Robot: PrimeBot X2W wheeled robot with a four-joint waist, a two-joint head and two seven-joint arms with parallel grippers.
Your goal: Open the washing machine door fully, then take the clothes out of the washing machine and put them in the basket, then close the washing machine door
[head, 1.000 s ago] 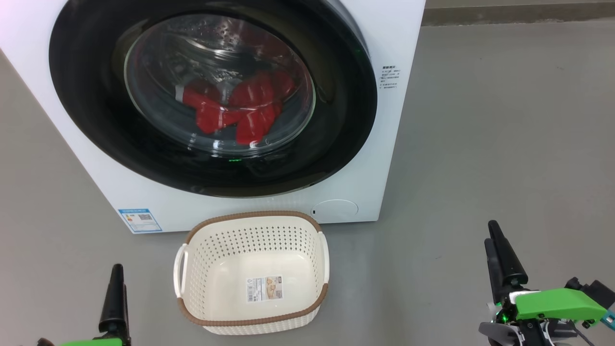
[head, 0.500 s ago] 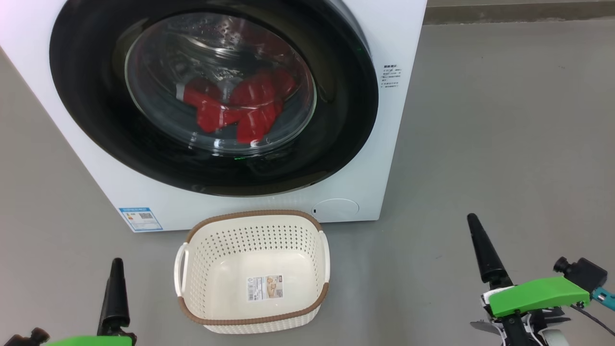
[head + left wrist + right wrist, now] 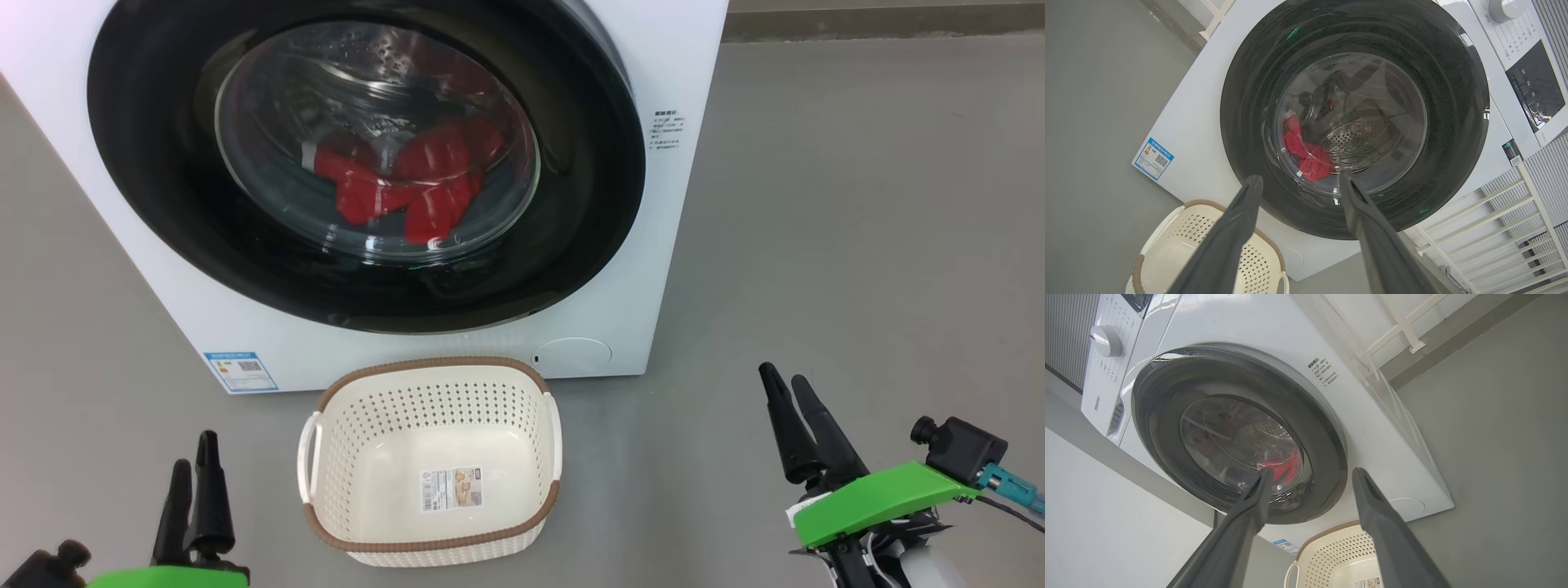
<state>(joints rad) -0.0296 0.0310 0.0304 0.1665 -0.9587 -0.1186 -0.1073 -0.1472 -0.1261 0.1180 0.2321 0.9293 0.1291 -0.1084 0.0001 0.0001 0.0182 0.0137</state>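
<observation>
The washing machine door is closed against the front of the white washing machine, its black rim glossy. Through the glass bowl, the clothes lie red and crumpled low in the drum. Down on the grey floor, the basket stands just in front of the machine, under the door's lower edge. It holds nothing but a paper label stuck to its bottom.

The left hand hovers low at the basket's left side, well apart from it, fingers pointing up toward the machine. It is open and carries nothing; the left wrist view shows its two dark fingers spread with the door framed between them. The right hand hangs out to the right of the basket over bare floor — also open, also carrying nothing. It is clear of the machine, its wrist camera looking up at the door from the right. A small blue label marks the machine's lower left corner.
</observation>
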